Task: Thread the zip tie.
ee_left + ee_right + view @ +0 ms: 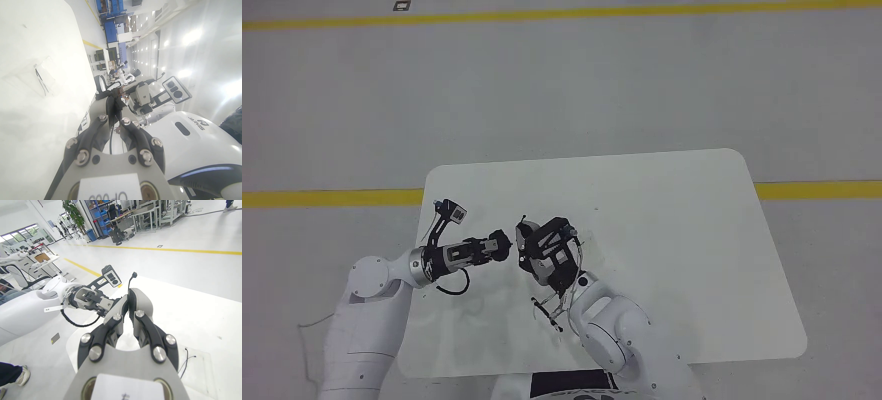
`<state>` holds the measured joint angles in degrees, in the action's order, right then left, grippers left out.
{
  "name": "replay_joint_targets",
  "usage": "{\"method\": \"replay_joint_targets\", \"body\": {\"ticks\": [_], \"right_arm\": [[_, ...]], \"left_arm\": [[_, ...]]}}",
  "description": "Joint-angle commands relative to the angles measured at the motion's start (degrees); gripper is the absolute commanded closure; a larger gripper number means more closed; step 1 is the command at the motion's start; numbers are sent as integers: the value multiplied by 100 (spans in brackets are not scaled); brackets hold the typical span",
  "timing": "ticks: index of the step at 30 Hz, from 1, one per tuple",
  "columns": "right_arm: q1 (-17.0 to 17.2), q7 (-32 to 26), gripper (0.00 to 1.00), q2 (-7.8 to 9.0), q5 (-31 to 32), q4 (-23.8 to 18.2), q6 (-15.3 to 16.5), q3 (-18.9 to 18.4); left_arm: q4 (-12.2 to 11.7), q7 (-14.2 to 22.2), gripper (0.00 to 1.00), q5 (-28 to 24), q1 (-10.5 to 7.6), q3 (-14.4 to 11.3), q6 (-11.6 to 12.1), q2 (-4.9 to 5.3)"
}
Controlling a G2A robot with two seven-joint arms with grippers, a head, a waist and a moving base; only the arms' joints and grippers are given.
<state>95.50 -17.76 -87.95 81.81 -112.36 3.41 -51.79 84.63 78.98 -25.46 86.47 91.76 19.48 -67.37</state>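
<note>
Zip tie [129, 284], thin and black, is clamped between the closed fingertips of the right hand [129, 302]. Its small square head stands clear above the tips on a short curved length of strap. A further bit of strap shows below the pads, running back toward the palm.

The right hand is held up off the counter [672, 250], over its near-left part, with its arm rising from the near edge. The left hand [114, 106] comes in from the left at about the same height and meets it tip to tip. In the top view, the left hand [506, 243] and the right hand [525, 240] sit just beside each other, with the tie's head poking out on the far side of them.

The left hand's dark fingers are pressed together. A fine black strand leads back from them between the finger links, and it is probably part of the same tie, though the meeting point is too crowded to be sure.

Nearer than the hands, close to the right arm, a clear flat tray [198, 357] lies on the white counter. A few spare ties [186, 361] lie loose on it, well apart from both hands. The left wrist view shows the same tray [47, 62] with the thin black ties [40, 81] on it.
</note>
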Motion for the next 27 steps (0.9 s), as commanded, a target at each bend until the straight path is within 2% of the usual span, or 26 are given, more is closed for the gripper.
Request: {"method": "replay_joint_targets", "body": {"ticks": [1,8,14,22,27], "right_arm": [[0,0,100,0,0,0,0,0],[0,0,100,0,0,0,0,0],[0,0,100,0,0,0,0,0],[0,0,100,0,0,0,0,0],[0,0,100,0,0,0,0,0]], "left_arm": [[0,0,100,0,0,0,0,0],[0,0,100,0,0,0,0,0],[-77,-473,100,79,86,-138,-18,18],[-16,-713,100,27,167,-159,0,60],[32,-723,100,-81,180,-188,0,70]]}}
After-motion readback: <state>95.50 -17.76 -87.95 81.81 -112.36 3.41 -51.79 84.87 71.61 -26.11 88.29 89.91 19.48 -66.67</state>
